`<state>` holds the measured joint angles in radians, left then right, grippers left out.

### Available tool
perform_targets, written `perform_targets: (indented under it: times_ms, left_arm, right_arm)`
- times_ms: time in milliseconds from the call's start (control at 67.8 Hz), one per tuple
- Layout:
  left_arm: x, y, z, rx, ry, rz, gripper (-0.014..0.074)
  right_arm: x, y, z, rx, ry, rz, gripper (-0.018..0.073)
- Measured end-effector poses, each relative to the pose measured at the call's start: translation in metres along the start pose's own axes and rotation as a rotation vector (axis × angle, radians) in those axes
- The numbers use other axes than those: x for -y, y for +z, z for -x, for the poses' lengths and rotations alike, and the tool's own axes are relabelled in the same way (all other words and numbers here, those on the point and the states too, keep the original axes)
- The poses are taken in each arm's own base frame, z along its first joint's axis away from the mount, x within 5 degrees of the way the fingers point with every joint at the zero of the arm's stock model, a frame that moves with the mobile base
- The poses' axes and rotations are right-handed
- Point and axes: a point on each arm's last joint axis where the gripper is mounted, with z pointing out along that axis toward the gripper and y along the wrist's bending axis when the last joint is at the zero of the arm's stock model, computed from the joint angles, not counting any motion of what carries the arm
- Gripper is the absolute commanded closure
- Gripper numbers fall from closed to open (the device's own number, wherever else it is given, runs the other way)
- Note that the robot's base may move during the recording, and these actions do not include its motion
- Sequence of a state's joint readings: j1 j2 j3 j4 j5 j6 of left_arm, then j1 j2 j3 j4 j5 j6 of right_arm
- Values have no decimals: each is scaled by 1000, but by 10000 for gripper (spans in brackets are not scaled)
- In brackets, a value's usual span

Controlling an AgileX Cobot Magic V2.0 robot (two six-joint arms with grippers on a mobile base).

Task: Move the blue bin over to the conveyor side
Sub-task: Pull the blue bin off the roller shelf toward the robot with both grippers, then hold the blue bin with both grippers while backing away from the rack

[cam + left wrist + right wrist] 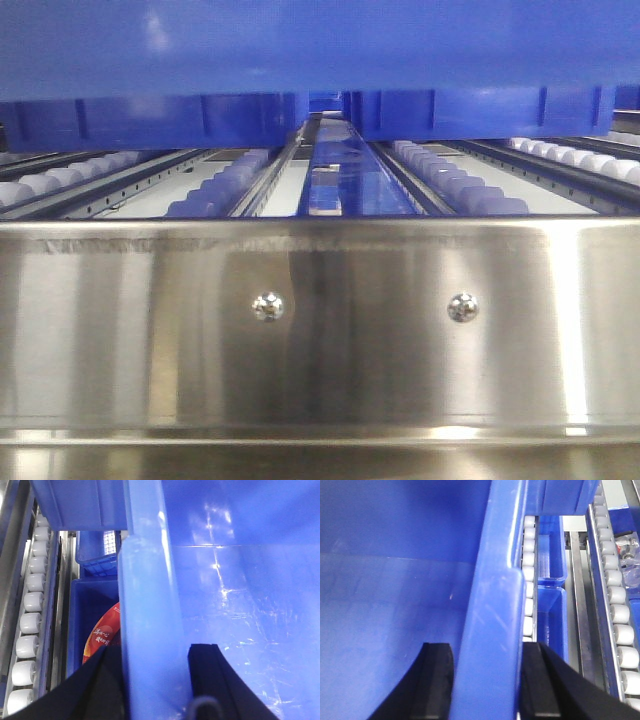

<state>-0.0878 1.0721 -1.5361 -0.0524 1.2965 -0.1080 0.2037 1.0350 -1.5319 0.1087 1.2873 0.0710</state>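
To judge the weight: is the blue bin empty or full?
Empty where visible: both wrist views show only bare floor and walls inside the blue bin. Its remaining interior is out of view.

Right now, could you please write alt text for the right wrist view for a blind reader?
The right gripper grips the rim of the blue bin, one black finger inside, one outside. Pale rollers run along the right.

Steel rail fronts pale, perhaps plastic, rollers.
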Motion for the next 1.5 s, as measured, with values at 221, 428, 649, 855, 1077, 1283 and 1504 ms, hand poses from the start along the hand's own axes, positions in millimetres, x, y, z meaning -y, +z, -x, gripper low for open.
perform_targets:
  times_ms: [221, 428, 649, 855, 1077, 1283, 1504]
  left_arm:
    - [0, 0, 0, 0, 0, 0, 605]
    - [0, 0, 0, 0, 0, 0, 605]
    - [0, 0, 0, 0, 0, 0, 605]
    - [0, 1, 0, -2, 0, 0, 605]
    - [0, 1, 0, -2, 1, 4, 605]
    - [-1, 1, 0, -2, 1, 5, 605]
    - [-1, 1, 0, -2, 1, 5, 605]
  right_arm:
    - [0, 0, 0, 0, 0, 0, 636]
    - [0, 0, 0, 0, 0, 0, 636]
    - [0, 0, 0, 0, 0, 0, 636]
    - [0, 0, 0, 0, 0, 0, 636]
    - [0, 0, 0, 4, 0, 0, 636]
    - [0, 0, 1, 14, 0, 1, 636]
    - [0, 0, 1, 16, 0, 1, 636]
